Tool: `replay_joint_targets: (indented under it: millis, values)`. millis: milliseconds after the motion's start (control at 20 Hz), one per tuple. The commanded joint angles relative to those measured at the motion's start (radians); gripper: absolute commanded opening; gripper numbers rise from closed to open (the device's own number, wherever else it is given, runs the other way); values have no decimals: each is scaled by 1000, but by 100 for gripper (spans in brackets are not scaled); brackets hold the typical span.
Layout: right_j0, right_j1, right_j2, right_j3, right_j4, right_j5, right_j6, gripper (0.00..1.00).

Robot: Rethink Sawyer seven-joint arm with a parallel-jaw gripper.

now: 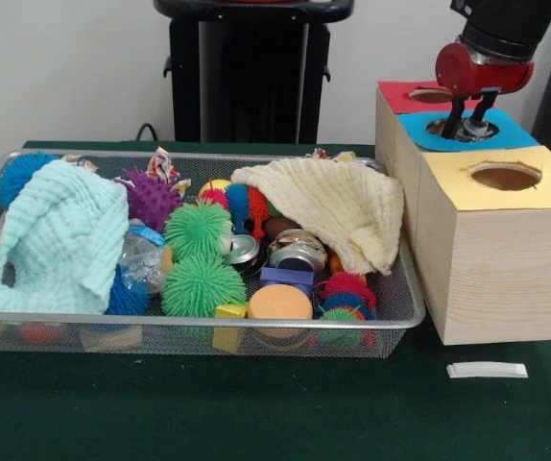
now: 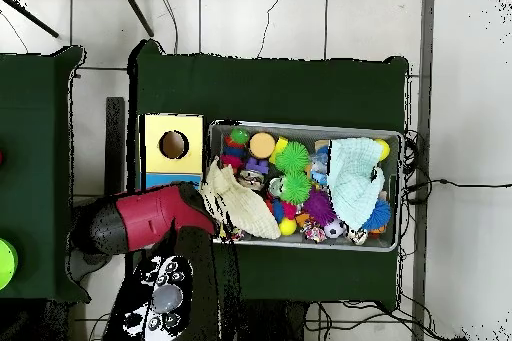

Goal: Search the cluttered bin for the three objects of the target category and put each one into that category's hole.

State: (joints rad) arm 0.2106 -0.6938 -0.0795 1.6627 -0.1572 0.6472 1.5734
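Silver wire mesh forms the cluttered bin (image 1: 405,317), a wide shallow tray on your green table. Just beside it stands a wooden box (image 1: 506,279) with three holes on top, each set in a colour panel: red farthest from the camera, then blue (image 1: 506,134), then yellow nearest.

Your gripper (image 1: 469,123) hangs directly over the blue hole, fingers pointing down at its mouth, probably because that is the drop point for the target category. Something greyish shows between the fingers at the opening, but you cannot tell whether it is a held object or the hole's rim, nor how far apart the fingers stand.

One crushed clear bottle (image 1: 144,257) with a blue label lies in the bin's left half, wedged between a pale green cloth (image 1: 59,240) and green spiky balls (image 1: 199,259). Any other bottles are hidden or too hard to pick out.

A cream cloth (image 1: 338,206) drapes the bin's right part and could cover more. Shiny cans (image 1: 295,252) sit below its edge. From overhead, the red arm (image 2: 150,222) blocks the blue and red holes entirely.
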Motion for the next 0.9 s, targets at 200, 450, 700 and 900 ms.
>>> replay_joint_targets:
  millis: [200, 450, 700, 900]
  values:
    - [-23, -68, 63, 8, 48, 68, 123, 0]
    - [-27, -27, 66, -4, 45, 35, 132, 0]
    - [-37, -4, 75, -8, 49, 18, 128, 0]
    - [-35, 14, 73, -24, 47, 21, 132, 0]
